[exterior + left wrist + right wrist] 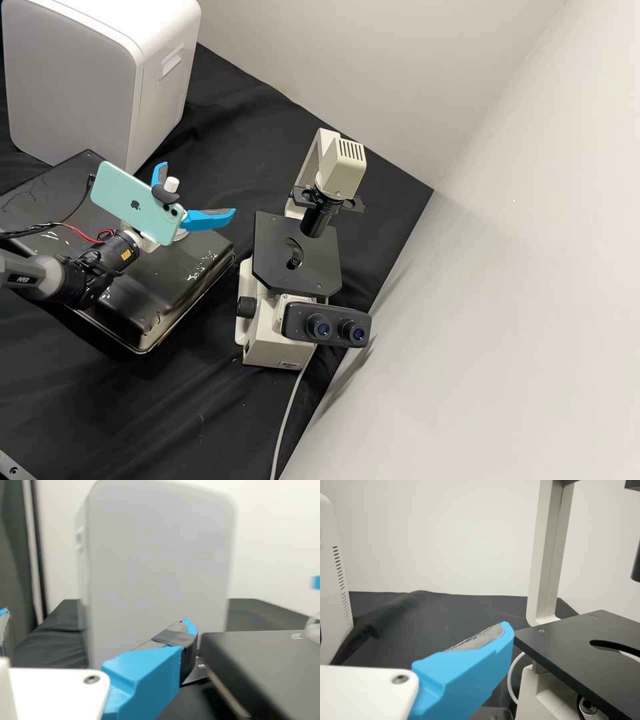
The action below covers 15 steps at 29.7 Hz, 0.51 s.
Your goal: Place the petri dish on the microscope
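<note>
On the microscope (293, 287), near the centre, the black stage (270, 243) carried no dish. By my judgement the task had hardly begun: the pickup, the carry and the placing were all left to do. The right claw (198, 189) hovered over the black case (153, 300) to the left of the microscope, its two blue fingers spread wide and gripping nothing. The left claw (95, 617) was likewise spread open and empty, facing the white cabinet (93, 73) at the far left. The petri dish could not be picked out for certain; a faint clear shape (313, 629) on the case's top may have been it. By count there was one microscope with two eyepieces (322, 327) and one white cable (285, 417) trailing nearward. There were also one black case, one white cabinet, two claws and at most one dish, all on the one black-draped surface (133, 413).
</note>
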Motion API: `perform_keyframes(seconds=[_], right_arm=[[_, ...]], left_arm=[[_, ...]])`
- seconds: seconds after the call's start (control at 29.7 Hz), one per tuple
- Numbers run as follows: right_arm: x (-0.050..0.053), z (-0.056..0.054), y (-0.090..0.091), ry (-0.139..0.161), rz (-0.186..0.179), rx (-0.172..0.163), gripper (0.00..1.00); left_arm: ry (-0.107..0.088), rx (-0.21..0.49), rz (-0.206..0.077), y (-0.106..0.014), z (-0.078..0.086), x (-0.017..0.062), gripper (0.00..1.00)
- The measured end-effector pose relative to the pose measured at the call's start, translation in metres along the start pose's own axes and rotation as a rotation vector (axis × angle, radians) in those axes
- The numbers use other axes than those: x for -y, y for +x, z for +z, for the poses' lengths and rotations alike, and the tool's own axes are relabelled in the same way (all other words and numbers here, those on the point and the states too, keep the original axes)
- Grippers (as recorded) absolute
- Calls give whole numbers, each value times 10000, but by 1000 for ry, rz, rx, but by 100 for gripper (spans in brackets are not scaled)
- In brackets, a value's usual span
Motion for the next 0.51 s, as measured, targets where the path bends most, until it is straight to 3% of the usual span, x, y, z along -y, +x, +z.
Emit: perform_keyframes(seconds=[0.03, 0.17, 0.24, 0.3, 0.34, 0.37, 0.51], right_arm=[[0, 0, 0, 0, 0, 0, 100], [0, 0, 0, 0, 0, 0, 100], [0, 0, 0, 0, 0, 0, 100], [0, 0, 0, 0, 0, 0, 100], [0, 0, 0, 0, 0, 0, 100], [0, 0, 0, 0, 0, 0, 100], [0, 0, 0, 0, 0, 0, 100]], left_arm=[[2, 18, 17, -45, 53, -54, 100], [13, 73, 29, -199, 208, -149, 100], [15, 87, 5, -258, 250, -154, 100], [15, 92, -49, -327, 276, -133, 100], [24, 100, -88, -378, 292, -116, 100], [32, 113, -104, -418, 307, -114, 100], [44, 165, -113, -486, 369, -120, 100]])
